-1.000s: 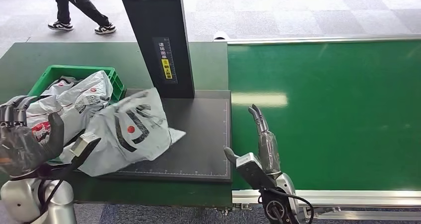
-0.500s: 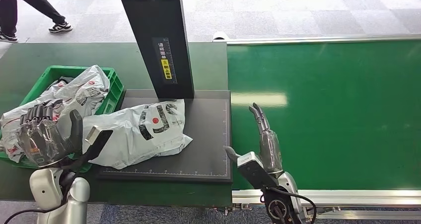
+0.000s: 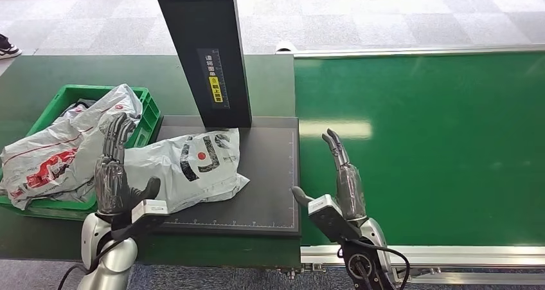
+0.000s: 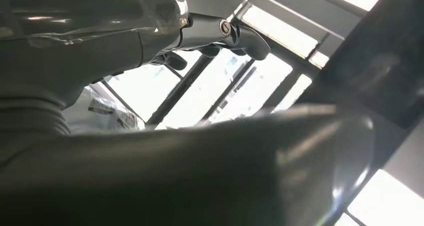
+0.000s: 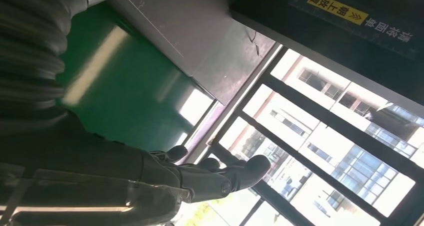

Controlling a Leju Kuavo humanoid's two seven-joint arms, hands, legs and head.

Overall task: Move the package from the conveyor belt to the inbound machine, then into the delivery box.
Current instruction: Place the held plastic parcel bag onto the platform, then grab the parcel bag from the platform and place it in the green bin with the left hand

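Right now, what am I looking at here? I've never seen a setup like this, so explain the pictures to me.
This is a humanoid robot sorting parcels. The wide picture comes from its head, looking down; the other two come from cameras at its wrists, close behind each hand.

Its left hand and right hand are raised with fingers apart, holding nothing. A grey package lies on the dark platform of the inbound machine, below its black post. To the left, a green delivery box holds more bags. To the right runs the green conveyor belt.

Black post [image 3: 205,45] cut off by the head view's top edge. Grey bag [image 3: 193,168] partly hidden behind left hand [image 3: 116,174]. Green crate [image 3: 149,113] mostly buried under bags [image 3: 64,152]. Shoe [image 3: 6,45] cropped at the edge.
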